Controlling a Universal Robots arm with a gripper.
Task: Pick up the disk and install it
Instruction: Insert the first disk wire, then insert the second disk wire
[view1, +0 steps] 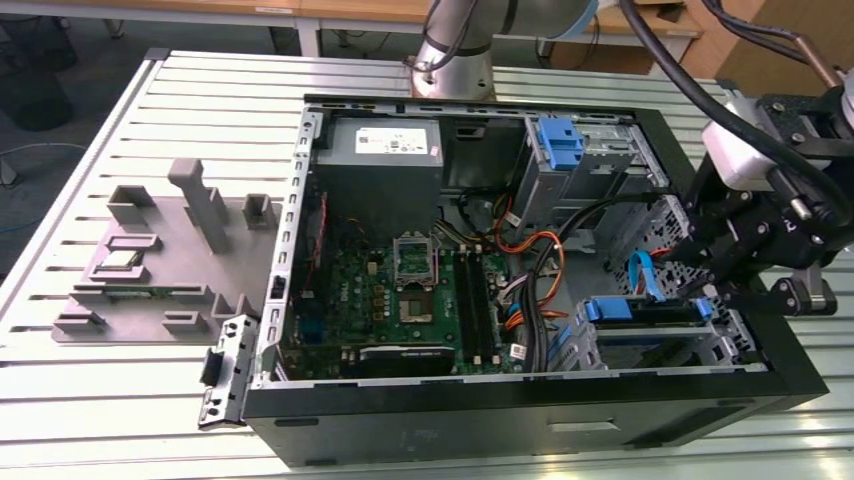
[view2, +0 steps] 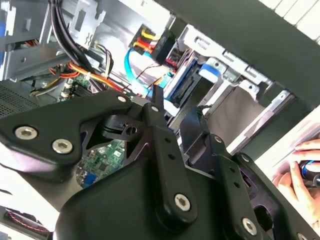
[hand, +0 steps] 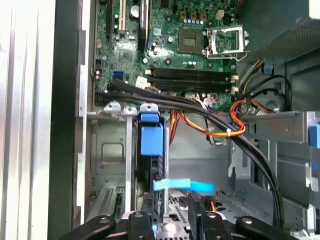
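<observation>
Disk (view1: 647, 310), a flat rectangular drive in a blue plastic carrier frame, sits in the metal drive cage (view1: 694, 350) inside the open black computer case (view1: 534, 420). The cage is in the case's corner on the exterior view's right, near the front wall. In the first wrist view the disk (hand: 156, 165) stands on edge in the cage slot, its blue carrier tab uppermost. A light-blue flat data cable (hand: 182, 186) crosses just beside it.

The black robot gripper (view1: 714, 285) hangs over that same corner of the case, just above the disk. In both wrist views its fingers (hand: 142, 220) are spread, with a gap between them and nothing clamped. Whether a fingertip touches the carrier I cannot tell. In the second wrist view the gripper (view2: 177, 117) points towards the cage.

Deeper in the case lies the green motherboard (view1: 400, 300), with a bundle of black, orange and red cables (view1: 534, 270) running between it and the cage. A grey metal power-supply box with a white sticker (view1: 380, 150) fills the case's far corner on the exterior view's left. A bare blue plastic bracket (view1: 561, 140) stands in the upper bay beside it.

Outside the case, on the exterior view's left, a grey plastic fixture (view1: 160, 260) rests on the slotted aluminium table (view1: 80, 390). A person's hand (view2: 300, 172) shows beyond the case wall in the second wrist view.
</observation>
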